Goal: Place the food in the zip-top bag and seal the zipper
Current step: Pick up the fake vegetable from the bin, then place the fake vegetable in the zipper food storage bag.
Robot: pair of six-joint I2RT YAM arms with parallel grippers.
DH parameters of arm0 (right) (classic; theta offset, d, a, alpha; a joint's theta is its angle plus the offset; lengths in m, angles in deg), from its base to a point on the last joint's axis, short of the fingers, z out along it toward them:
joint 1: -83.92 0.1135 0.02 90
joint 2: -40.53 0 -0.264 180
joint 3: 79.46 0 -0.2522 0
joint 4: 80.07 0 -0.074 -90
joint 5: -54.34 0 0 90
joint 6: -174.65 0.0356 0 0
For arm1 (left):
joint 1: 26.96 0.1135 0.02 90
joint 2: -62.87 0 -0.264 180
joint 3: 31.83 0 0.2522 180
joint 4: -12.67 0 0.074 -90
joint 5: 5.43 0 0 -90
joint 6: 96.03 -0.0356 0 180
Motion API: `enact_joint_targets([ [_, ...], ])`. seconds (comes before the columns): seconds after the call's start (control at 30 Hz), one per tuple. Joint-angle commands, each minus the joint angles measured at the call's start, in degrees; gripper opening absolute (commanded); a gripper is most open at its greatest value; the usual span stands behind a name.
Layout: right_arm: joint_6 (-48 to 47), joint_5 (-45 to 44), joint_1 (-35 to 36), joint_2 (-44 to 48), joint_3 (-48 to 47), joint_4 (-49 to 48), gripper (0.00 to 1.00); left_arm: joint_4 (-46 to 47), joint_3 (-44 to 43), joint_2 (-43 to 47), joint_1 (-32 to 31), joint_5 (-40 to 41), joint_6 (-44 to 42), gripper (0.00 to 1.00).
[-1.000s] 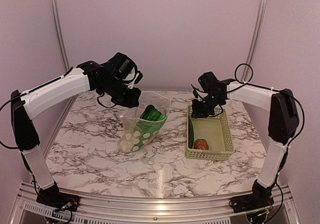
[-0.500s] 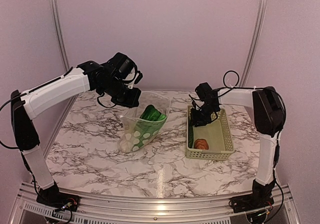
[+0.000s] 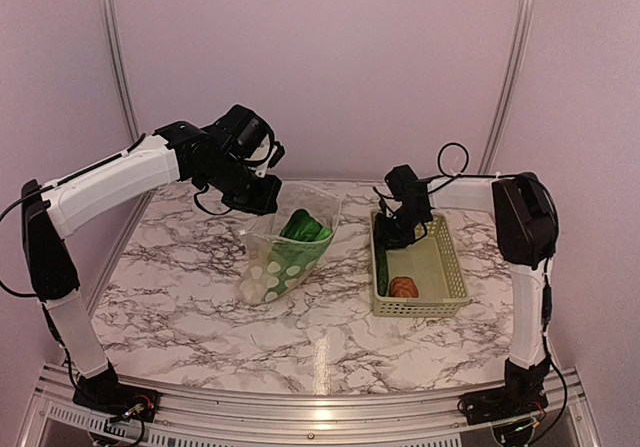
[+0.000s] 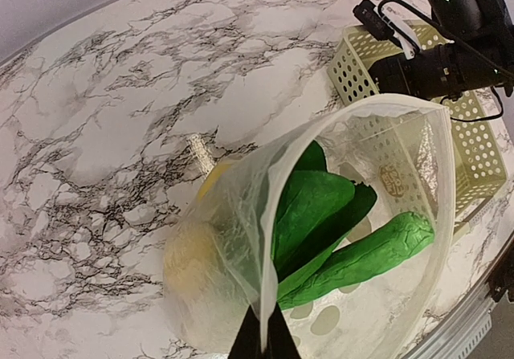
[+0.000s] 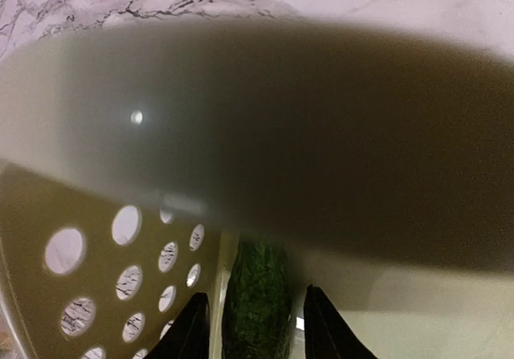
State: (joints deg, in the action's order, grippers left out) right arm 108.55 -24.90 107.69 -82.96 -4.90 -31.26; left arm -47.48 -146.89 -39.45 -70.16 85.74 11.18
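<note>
**A:** Where is the bag?

**B:** The clear bag (image 3: pixel 283 257) lies near the middle of the marble table (image 3: pixel 170 297), slightly toward nine o'clock. Its mouth is lifted and faces one o'clock.

**A:** What keeps it up?

**B:** The left gripper (image 4: pixel 261 339). Its fingers are pinched tight together on the bag's edge, with the plastic caught between them. From above, that grip is at the bag's eleven o'clock.

**A:** And the zipper?

**B:** The zipper (image 4: pixel 377 99) is not pressed together, and the mouth gapes in a wide loop.

**A:** Is there food inside?

**B:** Yes. There is leafy bok choy (image 4: pixel 313 206), with a bumpy green vegetable (image 4: pixel 365 250) just beside it. A yellow piece (image 4: pixel 193 254) sits deeper in. It is blurred by the plastic, so I cannot tell what it is.

**A:** What about the other side?

**B:** A pale green basket (image 3: pixel 436 255) stands at the table's three o'clock, apart from the bag. The right gripper (image 5: pixel 253 299) reaches into its eleven o'clock corner. Its fingers are parted to a middling width, one on each side of a dark green cucumber (image 5: pixel 257 271). I cannot tell whether they touch it.

**A:** How does the cucumber lie?

**B:** It lies along the basket's nine o'clock wall. An orange-brown piece (image 3: pixel 403 287) rests toward the basket's six o'clock end.
</note>
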Motion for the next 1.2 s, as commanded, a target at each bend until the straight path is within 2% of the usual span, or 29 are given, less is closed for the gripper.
enact_joint_targets([
  [0.0,0.80,-1.74,-0.12,-0.94,-0.90,0.33,0.35,-1.84,-0.22,1.33,0.31,0.24,0.27,0.02],
  [0.27,0.36,-6.64,-0.13,7.31,0.00,2.42,0.10,-1.66,-0.39,1.00,0.51,-0.10,0.39,0.02],
  [0.47,0.70,-10.50,-0.24,20.32,0.12,3.62,0.03,-1.60,-0.57,0.98,1.05,-0.33,1.08,0.02],
  [0.6,1.55,-7.14,-0.15,29.45,0.98,-6.44,0.00,-1.18,0.12,0.82,1.17,-0.83,1.88,0.02],
  [0.7,6.64,-3.46,0.90,34.06,4.15,-19.84,0.00,-0.23,0.10,0.68,1.27,-2.93,2.91,0.02],
  [0.77,7.10,-4.97,3.88,35.87,6.05,-27.76,0.00,0.98,0.01,0.53,1.42,-4.13,3.58,0.02],
  [0.97,1.32,-14.67,14.70,35.86,9.99,-46.51,0.00,2.60,-0.94,-0.08,1.98,-8.18,7.37,0.02],
  [1.17,-0.20,-16.08,21.02,31.63,10.79,-53.62,0.00,3.27,2.90,1.92,2.24,-7.65,13.74,0.03],
])
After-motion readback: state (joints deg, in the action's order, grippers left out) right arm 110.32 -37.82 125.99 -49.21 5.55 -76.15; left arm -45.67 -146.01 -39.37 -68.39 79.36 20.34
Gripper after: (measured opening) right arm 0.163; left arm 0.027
